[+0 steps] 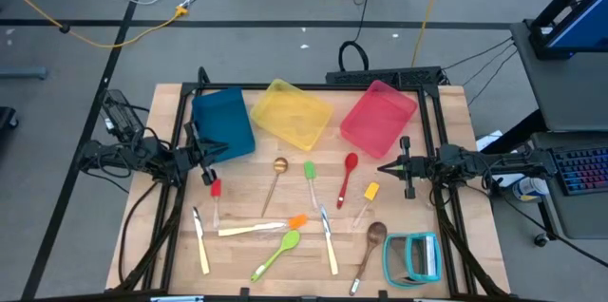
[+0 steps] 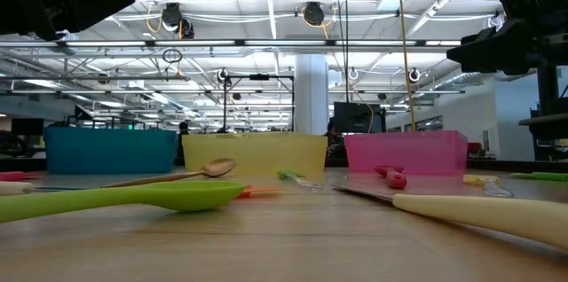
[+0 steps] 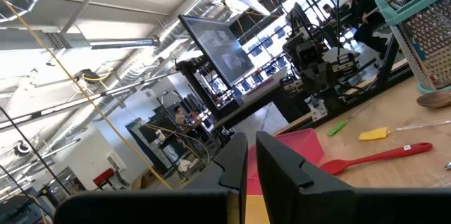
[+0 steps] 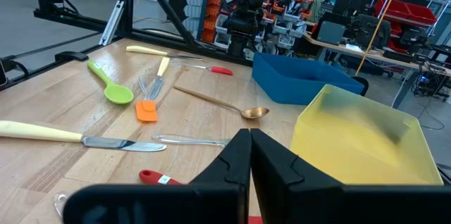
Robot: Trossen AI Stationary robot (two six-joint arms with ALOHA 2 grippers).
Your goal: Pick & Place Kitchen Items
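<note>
At the bottom of the high view lie the nearest items. A lime-green spoon (image 1: 278, 253) sits in the lower middle, and a cream-handled knife (image 1: 328, 241) lies just right of it. A wooden spoon (image 1: 368, 253) is further right, next to the teal-framed rack (image 1: 412, 257) in the lower right. In the lower left there is another cream-handled piece (image 1: 200, 240). A third cream handle (image 1: 249, 230) lies across, and its end is near the small orange spatula (image 1: 297, 220).

A little higher, in the middle of the frame, are the brass spoon (image 1: 275, 180), the small green spatula (image 1: 311, 176), the red spoon (image 1: 347, 177) and the small yellow spatula (image 1: 369, 196). A small red spatula (image 1: 216, 194) lies at the left of them, near the left gripper (image 1: 205, 175). All these utensils rest on the wooden table (image 1: 456, 150); none is in a bin.

The left gripper hangs at the middle left, over the near edge of the blue bin (image 1: 221, 123). Its fingers (image 3: 278, 171) stand a small gap apart in the left wrist view and hold nothing. The right gripper (image 1: 406, 170) is at the middle right, above bare wood, with its fingers (image 4: 271, 160) pressed together and empty.

Behind, along the upper part of the table, stand the blue bin, the yellow bin (image 1: 292, 112) and the pink bin (image 1: 379, 117).
</note>
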